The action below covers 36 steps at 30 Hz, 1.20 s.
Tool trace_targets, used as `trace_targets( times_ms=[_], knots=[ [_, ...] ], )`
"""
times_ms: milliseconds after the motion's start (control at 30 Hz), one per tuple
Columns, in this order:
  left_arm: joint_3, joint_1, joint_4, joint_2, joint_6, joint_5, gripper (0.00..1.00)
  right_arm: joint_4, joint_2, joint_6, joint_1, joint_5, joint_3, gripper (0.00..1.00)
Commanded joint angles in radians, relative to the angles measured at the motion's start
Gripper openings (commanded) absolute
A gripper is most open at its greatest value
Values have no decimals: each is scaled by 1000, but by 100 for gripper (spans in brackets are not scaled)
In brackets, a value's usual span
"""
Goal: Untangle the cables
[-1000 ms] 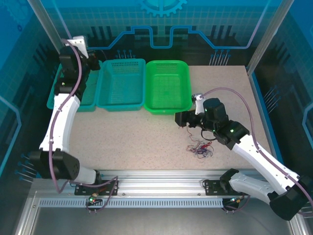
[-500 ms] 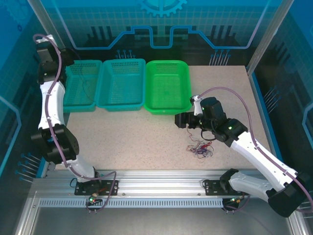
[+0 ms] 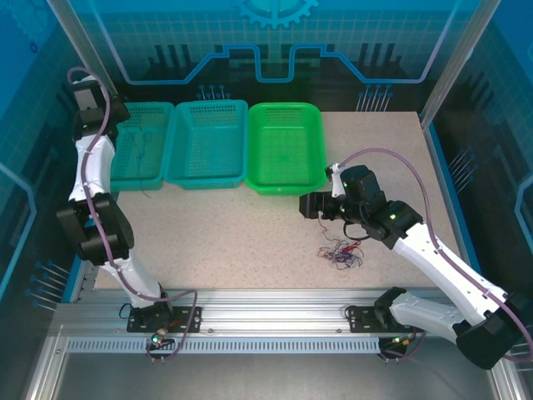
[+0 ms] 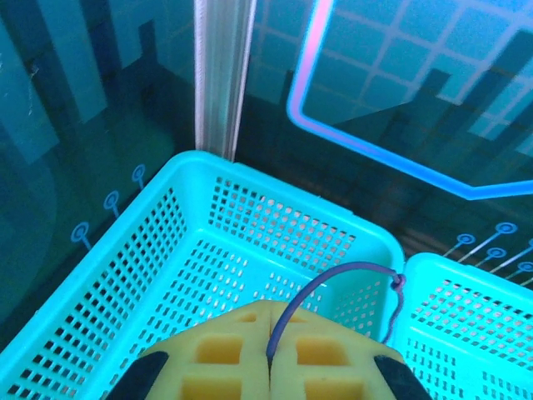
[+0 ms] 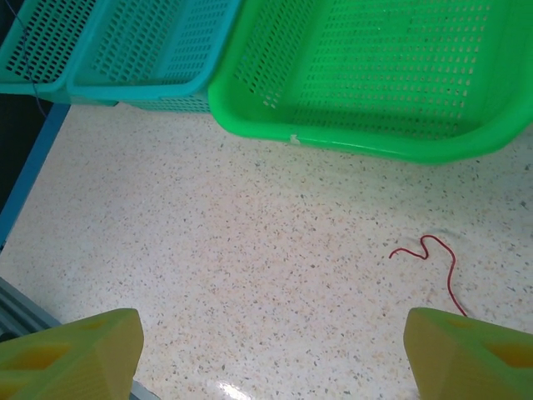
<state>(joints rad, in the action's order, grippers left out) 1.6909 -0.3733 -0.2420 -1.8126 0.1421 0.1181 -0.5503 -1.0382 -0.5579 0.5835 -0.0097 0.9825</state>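
one red cable (image 5: pixel 451 267) lies near the wide-open right gripper (image 5: pixel 271 354).

Bright, even light — sharp focus, small glare on table (image 5: pixel 218 388).

Reared upright at the far left on the left arm (image 3: pixel 87 179), left gripper (image 4: pixel 269 321) pinched tight on a thin purple cable (image 4: pixel 333 273). Stretched from near right toward centre on the right arm (image 3: pixel 425 250), right gripper (image 3: pixel 308 205) spread wide.
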Motion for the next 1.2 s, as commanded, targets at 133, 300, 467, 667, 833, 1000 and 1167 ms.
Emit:
trace_targets(
  times_ms=[133,300,467,667,833,1000,1167],
  knots=[
    [10,-45,-23,-17,83,45,39,-43,22,-29,4,17,39,83],
    [1,-46,-20,31,143,-58,63,-51,18,-37,4,17,49,83],
    [-79,-19,6,201,239,-173,65,-55,15,-46,2,67,35,84],
    [-349,150,72,517,338,-295,65,-147,-3,-192,-119,197,-36,85],
    [-581,412,137,718,395,-398,65,-191,-10,-214,-264,171,-151,85],
    [-740,788,134,817,364,-347,65,-216,-84,-172,-288,104,-217,85],
    [-823,1048,127,794,323,-266,65,-181,-212,-170,-275,59,-274,85]
  ],
)
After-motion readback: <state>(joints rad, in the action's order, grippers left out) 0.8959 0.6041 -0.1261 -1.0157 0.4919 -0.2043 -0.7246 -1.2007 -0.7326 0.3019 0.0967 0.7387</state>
